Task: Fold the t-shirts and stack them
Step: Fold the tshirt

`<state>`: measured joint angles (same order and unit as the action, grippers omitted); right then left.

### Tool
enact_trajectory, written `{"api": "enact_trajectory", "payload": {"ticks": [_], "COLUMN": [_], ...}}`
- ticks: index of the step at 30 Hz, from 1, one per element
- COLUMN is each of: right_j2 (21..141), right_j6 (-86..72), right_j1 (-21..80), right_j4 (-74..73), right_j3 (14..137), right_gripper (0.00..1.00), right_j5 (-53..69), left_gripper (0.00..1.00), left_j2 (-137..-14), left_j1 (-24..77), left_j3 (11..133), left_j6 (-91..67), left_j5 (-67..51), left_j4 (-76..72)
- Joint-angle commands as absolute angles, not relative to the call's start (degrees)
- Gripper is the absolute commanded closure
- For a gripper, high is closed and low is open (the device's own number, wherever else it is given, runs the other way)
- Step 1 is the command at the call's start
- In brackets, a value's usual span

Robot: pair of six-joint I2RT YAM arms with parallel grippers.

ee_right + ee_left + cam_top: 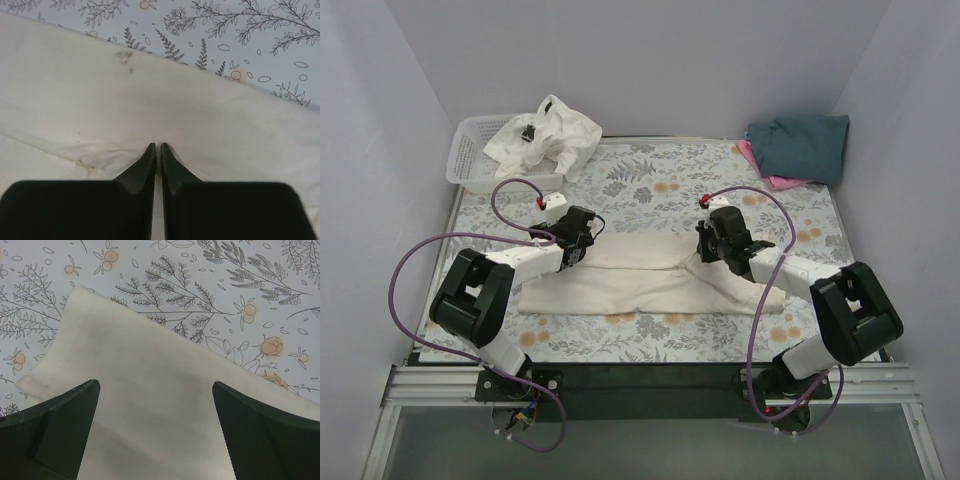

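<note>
A cream t-shirt (650,285) lies folded into a long strip across the middle of the table. My left gripper (576,248) is open over its left far corner, and in the left wrist view (155,385) its fingers straddle the cloth (150,390) just above it. My right gripper (710,245) is on the shirt's right part. In the right wrist view (157,146) its jaws are closed on the cream cloth (150,100), which puckers beside the tips. A dark teal t-shirt (800,145) lies folded on a pink one (775,181) at the far right.
A white lattice basket (470,165) stands at the far left with crumpled off-white t-shirts (545,135) spilling over its right rim. The table has a floral cover (650,185). White walls close in three sides.
</note>
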<state>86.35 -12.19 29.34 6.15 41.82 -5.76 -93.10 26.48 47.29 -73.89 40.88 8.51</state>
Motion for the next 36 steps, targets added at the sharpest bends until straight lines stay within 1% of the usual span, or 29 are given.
{"api": "enact_trajectory", "payload": {"ticks": [1, 10, 15, 17, 18, 21, 22, 27, 30, 36], "right_j2": [81.13, 71.91, 68.83, 67.68, 66.20, 64.08, 62.85, 59.25, 58.01, 58.27], "right_j6": [-13.09, -17.75, -21.00, -21.88, -22.84, -24.60, -25.04, -26.02, -25.75, -23.30], "right_j1": [31.55, 40.16, 43.85, 44.82, 46.39, 49.64, 50.44, 53.17, 53.26, 53.09], "right_j4": [6.51, 2.47, 0.09, -3.07, -3.69, -6.58, -7.81, -8.78, -9.93, -10.37], "right_j3": [41.31, 34.29, 31.20, 31.11, 30.94, 30.85, 30.85, 29.18, 28.74, 33.30], "right_gripper": [0.99, 0.99, 0.99, 0.99, 0.95, 0.91, 0.88, 0.84, 0.81, 0.78], "right_j5": [-6.15, -10.81, -13.35, -13.62, -14.06, -14.24, -13.89, -11.69, -16.77, -26.44], "left_gripper": [0.12, 0.11, 0.12, 0.12, 0.12, 0.12, 0.12, 0.12, 0.12, 0.11], "left_j2": [-90.97, -92.02, -92.02, -91.85, -91.76, -91.76, -91.76, -92.11, -91.93, -91.14], "left_j1": [26.54, 26.54, 26.54, 26.54, 26.63, 26.63, 26.54, 26.54, 27.15, 34.45], "left_j3": [47.02, 47.55, 47.72, 47.64, 47.64, 47.64, 47.64, 47.81, 47.99, 49.57], "left_j6": [-73.65, -73.65, -73.65, -73.65, -73.65, -73.65, -73.65, -73.74, -73.48, -71.28], "left_j5": [41.22, 40.25, 39.55, 39.46, 39.29, 39.29, 39.37, 39.55, 39.72, 42.36], "left_j4": [8.00, 8.35, 8.70, 8.79, 8.70, 8.79, 8.79, 8.88, 8.79, 7.21]}}
